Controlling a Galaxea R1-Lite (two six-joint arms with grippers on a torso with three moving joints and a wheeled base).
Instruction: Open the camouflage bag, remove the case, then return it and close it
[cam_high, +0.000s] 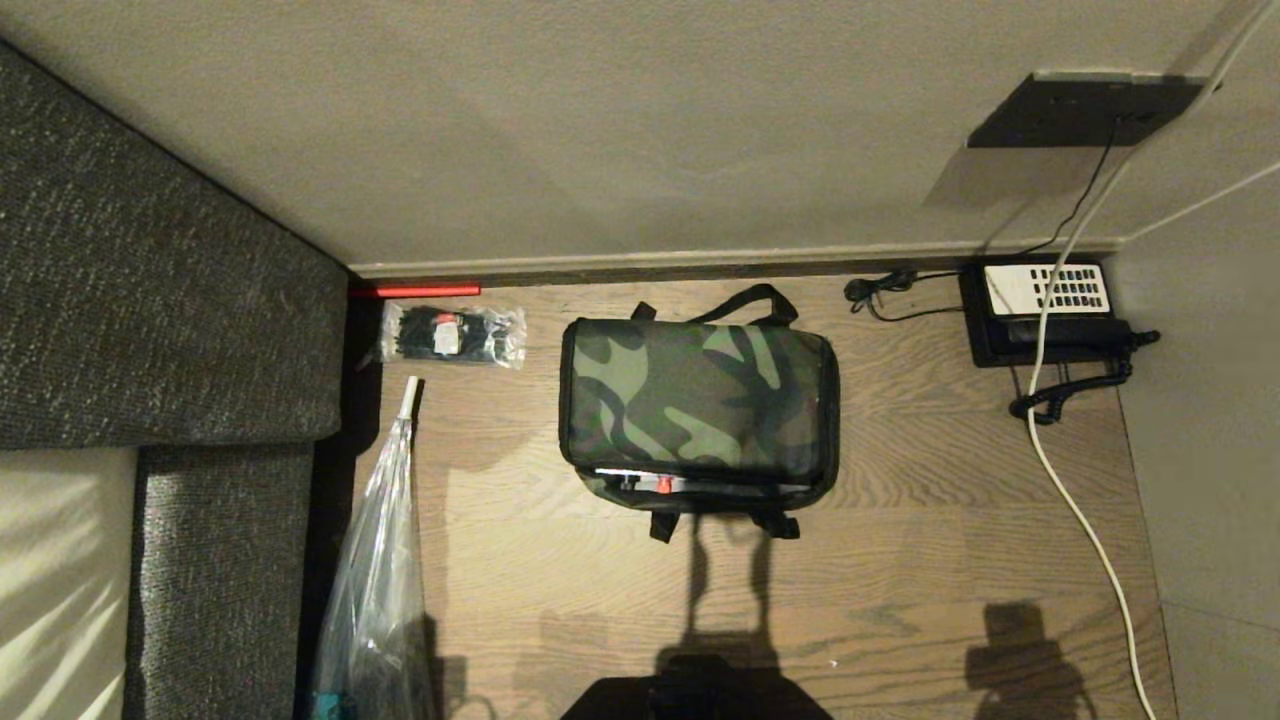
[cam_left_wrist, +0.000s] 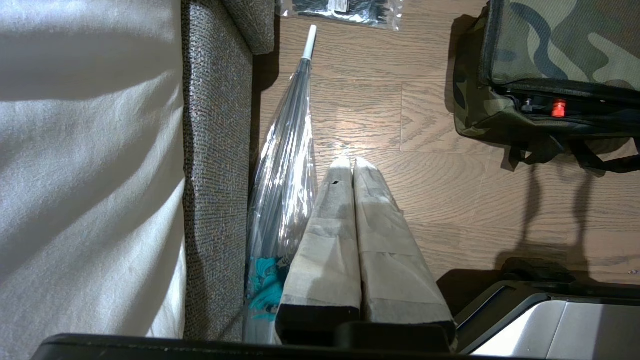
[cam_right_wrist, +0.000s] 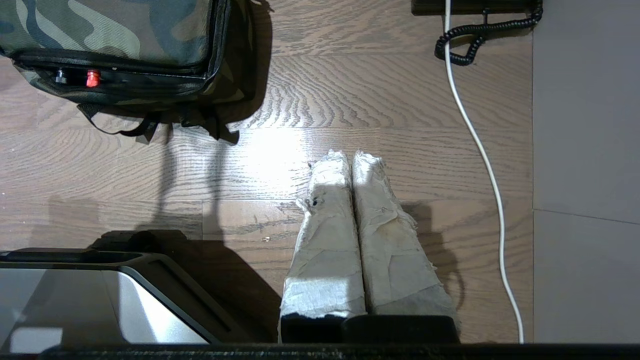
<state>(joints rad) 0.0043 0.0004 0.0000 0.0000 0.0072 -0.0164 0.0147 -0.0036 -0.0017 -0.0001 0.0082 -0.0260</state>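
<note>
Sofa: one, dark grey woven fabric, at the far left; a pale cushion lies on it.
Clear packet of black items: one, flat on the wooden floor near the wall, beside the sofa.
Transparent umbrella: one, folded, lying along the sofa edge, white tip toward the packet.
Left end effector: one, tape-wrapped fingers pressed together with no gap; holds nothing and hangs over bare floor between the umbrella and the bag.
Camouflage bag: one, at the centre of the floor, lid down; two black strap handles, one at the wall side and one at the near side. A red part shows in the dark gap along the near edge.
Case: not discernible as a separate item.
Right end effector: one, tape-wrapped fingers fully closed against each other; holds nothing, over bare floor between the bag and the white cable.
White cable: one, running across the floor at right.
Telephone: one, black with white key panel, against the wall at right, with coiled cord.
</note>
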